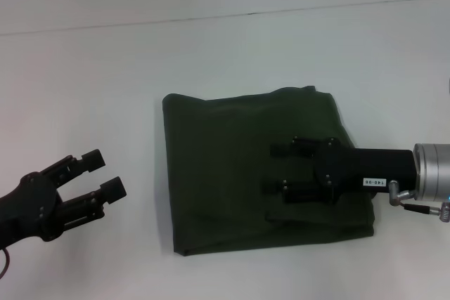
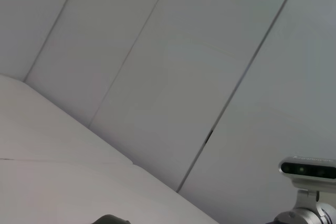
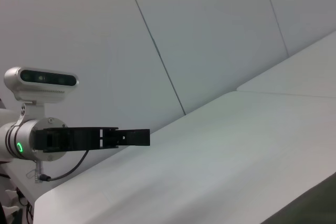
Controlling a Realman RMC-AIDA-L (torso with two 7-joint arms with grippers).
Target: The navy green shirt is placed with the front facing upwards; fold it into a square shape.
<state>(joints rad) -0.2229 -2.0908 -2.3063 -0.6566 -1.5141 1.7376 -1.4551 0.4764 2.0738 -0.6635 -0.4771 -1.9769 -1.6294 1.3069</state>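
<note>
The navy green shirt [image 1: 225,166] lies folded into a rough square right of the table's middle, with only plain green cloth showing. My right gripper [image 1: 281,169] reaches in from the right and hovers over the shirt's right half, open, with nothing between its fingers [image 1: 290,149]. Open as well, my left gripper [image 1: 104,173] sits at the lower left, off the shirt and a hand's width from its left edge. The right wrist view shows a dark corner of the shirt [image 3: 315,211] and, farther off, the left gripper [image 3: 128,137].
The white table [image 1: 91,89] stretches out on all sides of the shirt. A seam line [image 1: 225,15] runs across its far part. In the left wrist view wall panels, part of the table and the right arm's camera housing [image 2: 307,169] appear.
</note>
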